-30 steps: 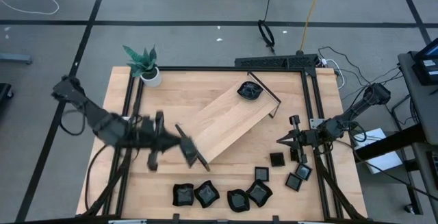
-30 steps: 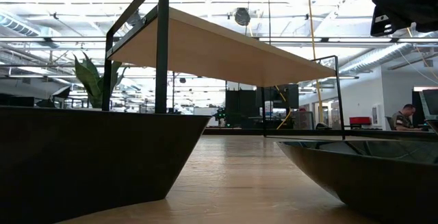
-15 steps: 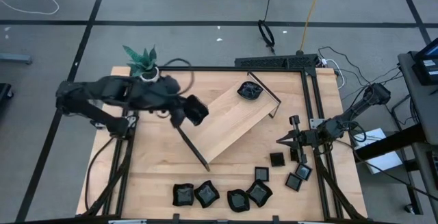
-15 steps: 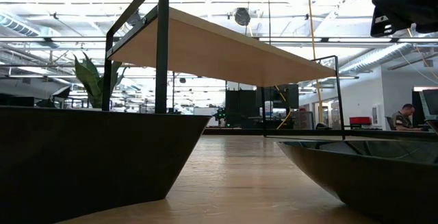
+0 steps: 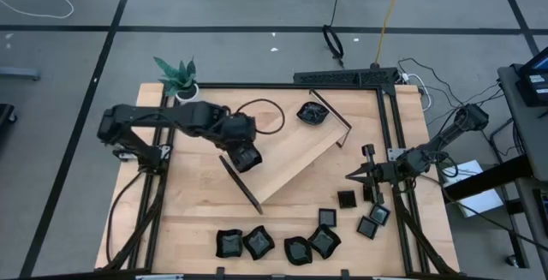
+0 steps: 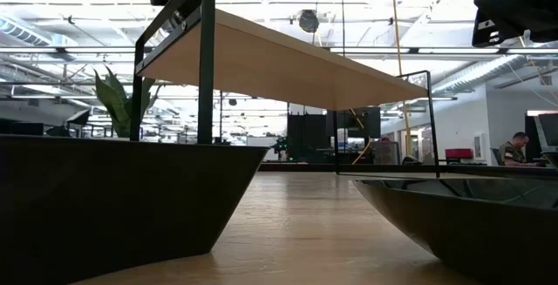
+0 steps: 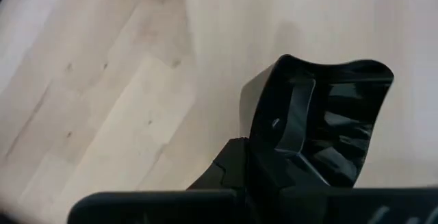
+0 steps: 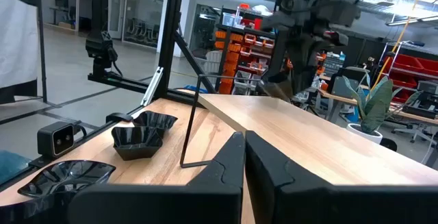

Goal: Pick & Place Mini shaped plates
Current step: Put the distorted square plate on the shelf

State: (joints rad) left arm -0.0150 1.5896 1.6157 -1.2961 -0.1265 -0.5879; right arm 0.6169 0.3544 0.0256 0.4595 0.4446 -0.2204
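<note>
My left gripper [image 5: 246,158] hangs over the near left end of the pale wooden tray [image 5: 295,147], pointing steeply down and shut on one glossy black mini plate [image 7: 321,125]. Another mini plate [image 5: 312,114] rests on the tray's far right end. Several more lie on the table along its near edge, among them a wavy-edged one [image 5: 229,243] and a small square one [image 5: 346,199]. My right gripper [image 5: 353,175] waits shut at the table's right side, its fingers [image 8: 233,176] level and touching nothing. My left gripper pinches the mini plate at one side of its rim [image 7: 263,145], coming from above and slanting down. The plate hangs below the fingers with its hollow inside showing, clear of the tray's wood. The plate itself hides how the two fingers lie on the wall.
The tray lies aslant across the table's middle with a black rail [image 5: 241,186] at its near left end and another [image 5: 332,113] at its far right end. A potted plant [image 5: 180,79] stands at the far left corner. Black frame bars [image 5: 390,143] run along the table's sides.
My left arm has swung from the table beside the tray's near left rail toward the far edge, then to the right over the tray's left end. Its gripper has tipped from about level to pointing steeply down. My right arm has kept still.
</note>
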